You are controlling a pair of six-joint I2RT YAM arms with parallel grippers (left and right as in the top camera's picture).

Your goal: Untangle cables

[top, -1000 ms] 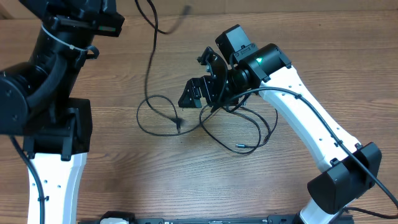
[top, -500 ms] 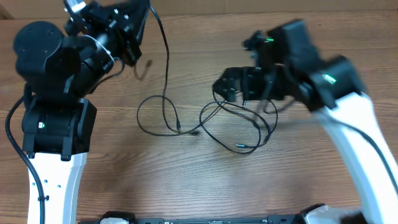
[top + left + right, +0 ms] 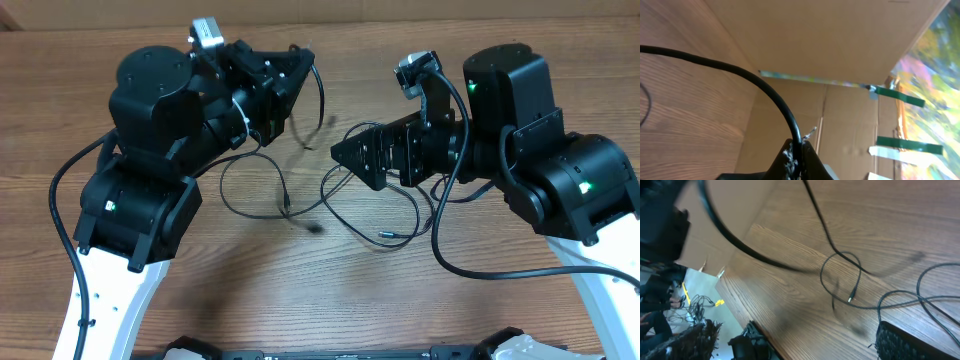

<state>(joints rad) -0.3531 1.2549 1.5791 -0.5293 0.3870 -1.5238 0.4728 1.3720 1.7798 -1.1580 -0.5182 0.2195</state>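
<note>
- Cables lie in loose, overlapping loops on the wooden table, between the two arms.
- The left gripper is clamped tight on a raised cable, which arcs from its fingertips down toward the loops.
- The right gripper hangs above the tangle near the table's middle, jaws spread wide, holding nothing.

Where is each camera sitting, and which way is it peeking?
Overhead: above the table, looking down at a slant; shows left arm, right arm, left pincer, right pincer.
Left wrist: on the left arm, facing sideways toward a cardboard wall; its shut pincer pinches a cable.
Right wrist: on the right arm, looking down at loose cables; both finger pads show.
Shared: overhead and right wrist both see the loose cables.
</note>
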